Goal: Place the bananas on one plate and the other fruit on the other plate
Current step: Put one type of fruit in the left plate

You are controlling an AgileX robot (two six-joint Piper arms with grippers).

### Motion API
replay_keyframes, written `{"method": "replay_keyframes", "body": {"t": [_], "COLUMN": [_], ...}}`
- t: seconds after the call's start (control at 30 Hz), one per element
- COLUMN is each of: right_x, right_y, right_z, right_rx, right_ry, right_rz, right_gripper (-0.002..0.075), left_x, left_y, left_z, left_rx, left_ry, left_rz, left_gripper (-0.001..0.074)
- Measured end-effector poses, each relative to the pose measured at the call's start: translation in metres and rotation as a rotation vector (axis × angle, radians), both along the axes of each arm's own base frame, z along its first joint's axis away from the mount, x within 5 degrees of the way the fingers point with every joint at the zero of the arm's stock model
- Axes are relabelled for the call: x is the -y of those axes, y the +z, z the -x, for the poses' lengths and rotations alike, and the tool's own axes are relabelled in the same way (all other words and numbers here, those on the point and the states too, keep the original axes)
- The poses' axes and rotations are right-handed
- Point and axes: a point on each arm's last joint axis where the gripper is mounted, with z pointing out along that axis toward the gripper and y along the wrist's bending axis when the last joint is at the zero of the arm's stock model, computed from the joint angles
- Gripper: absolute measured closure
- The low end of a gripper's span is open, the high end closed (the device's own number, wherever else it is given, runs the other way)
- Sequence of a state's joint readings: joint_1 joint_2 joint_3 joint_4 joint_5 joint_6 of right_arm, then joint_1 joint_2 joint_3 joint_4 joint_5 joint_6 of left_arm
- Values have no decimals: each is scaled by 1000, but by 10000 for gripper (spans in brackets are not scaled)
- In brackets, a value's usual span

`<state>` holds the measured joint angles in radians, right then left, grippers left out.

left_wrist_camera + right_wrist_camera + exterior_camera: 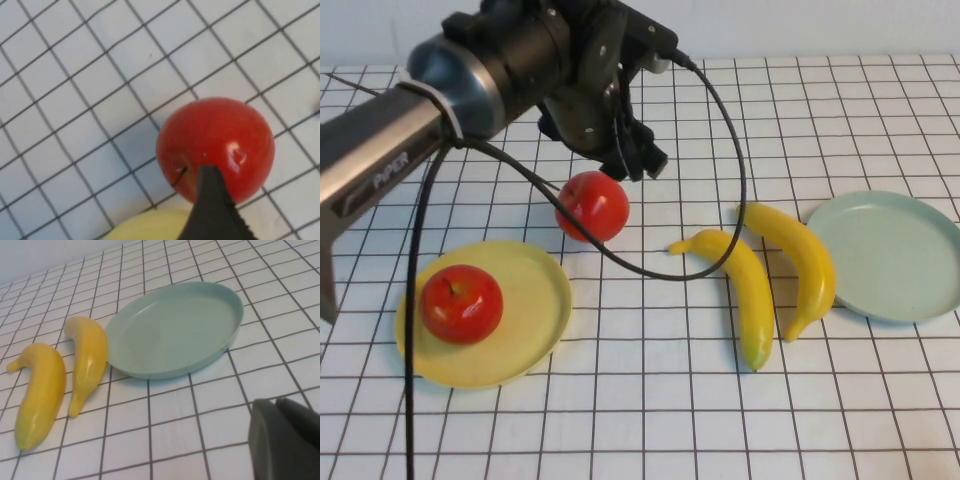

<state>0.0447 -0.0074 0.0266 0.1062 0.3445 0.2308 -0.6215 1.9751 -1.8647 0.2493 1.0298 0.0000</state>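
Nearest on the gridded surface [650, 400], one apple [461, 303] is seen resting on the yellow plate [525, 335]. Further back, two bananas [745, 290] lie side by side just beside the blue-green plate [895, 255]. The left tool [630, 160] hovers over the second apple [592, 205], its state impossible to tell. The right tool [285, 440] is barely seen, closed and empty

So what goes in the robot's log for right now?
left hand: above loose apple | right hand: near blue-green plate, empty | other apple: on yellow plate | bananas: on table
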Motion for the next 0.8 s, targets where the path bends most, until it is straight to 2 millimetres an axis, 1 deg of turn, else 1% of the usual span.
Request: {"method": "replay_keyframes", "body": {"t": [0.07,0.13,0.23,0.37,0.53,0.6,0.63,0.7,0.73,0.8], "right_x": [0,0,0,0,0,0,0,0,0,0], "right_y": [0,0,0,0,0,0,0,0,0,0], "right_z": [0,0,0,0,0,0,0,0,0,0], "right_rx": [0,0,0,0,0,0,0,0,0,0], "right_ry": [0,0,0,0,0,0,0,0,0,0], "right_rz": [0,0,0,0,0,0,0,0,0,0], "right_gripper": [742,742,742,742,742,742,742,742,742,742], "left_x": [-8,-16,-24,-31,-28,-28,-28,-31,-32,-35], "left_y": [8,11,7,-1,-6,-6,-6,-4,-4,-3], "left_z": [7,11,12,8,5,3,3,0,-2,-5], "left_rx": [-24,-56,-93,-105,-103,-96,-90,-80,-75,-60], "left_ry": [20,41,63,76,71,70,62,62,63,57], "left_rz": [-51,-91,-110,-76,3,22,23,31,37,56], "left_gripper": [339,342,342,343,330,286,245,139,105,71]}}
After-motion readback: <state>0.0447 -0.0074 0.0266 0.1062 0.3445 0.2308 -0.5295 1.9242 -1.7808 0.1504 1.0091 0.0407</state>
